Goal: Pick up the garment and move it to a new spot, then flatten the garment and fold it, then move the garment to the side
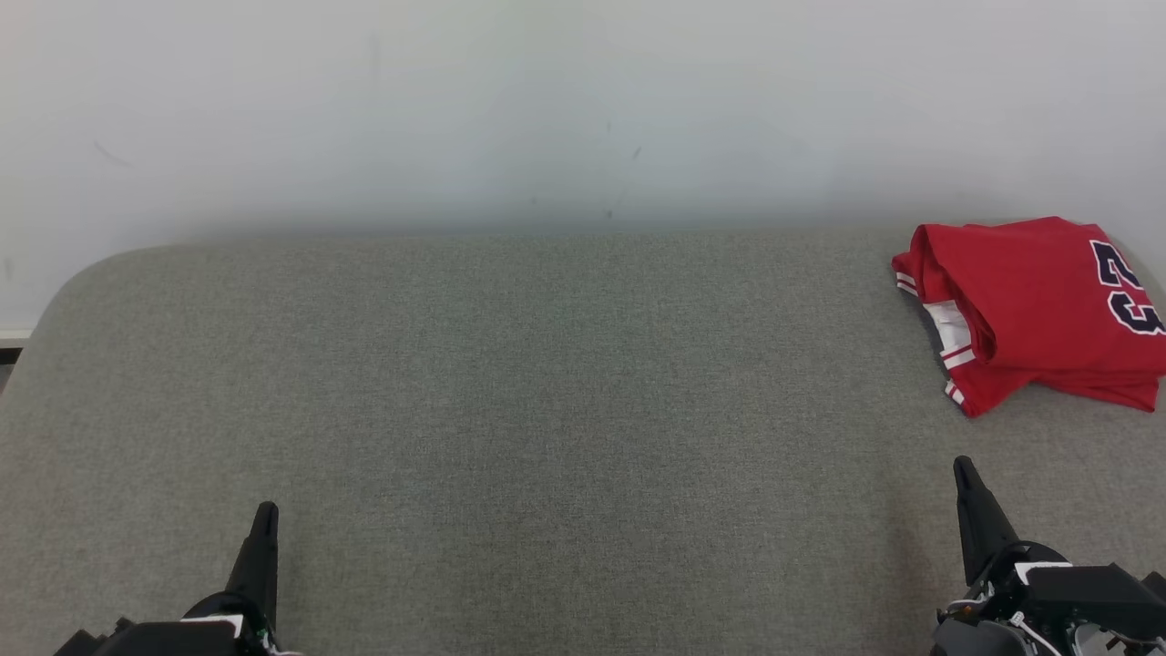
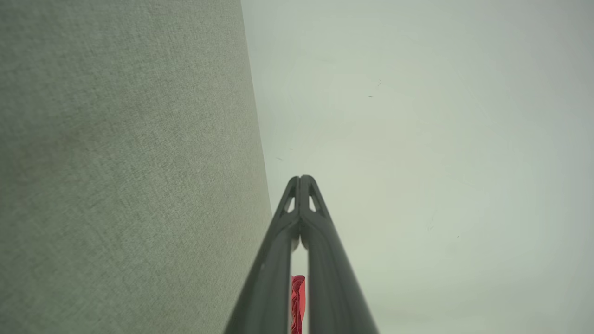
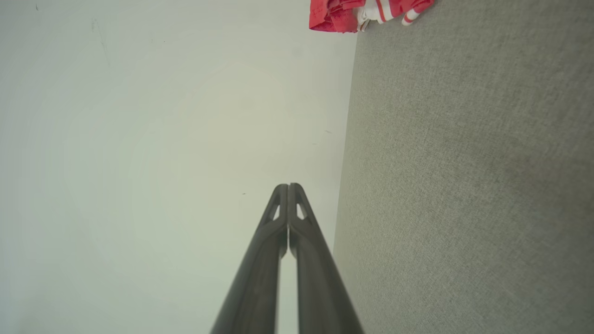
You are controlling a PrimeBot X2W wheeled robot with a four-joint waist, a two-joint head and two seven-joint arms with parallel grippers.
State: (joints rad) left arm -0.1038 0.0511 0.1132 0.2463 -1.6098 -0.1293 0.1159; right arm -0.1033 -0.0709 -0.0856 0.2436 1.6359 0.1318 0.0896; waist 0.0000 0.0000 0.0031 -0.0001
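Red jersey (image 1: 1025,301) with white-striped trim and a dark number lies folded at the far right of the grey cloth-covered desk (image 1: 547,410), close to the pale wall (image 1: 547,109). The left hand (image 1: 265,515) and the right hand (image 1: 964,472) sit at the near edge, both apart from the jersey, each with its fingers pressed together and holding nothing.
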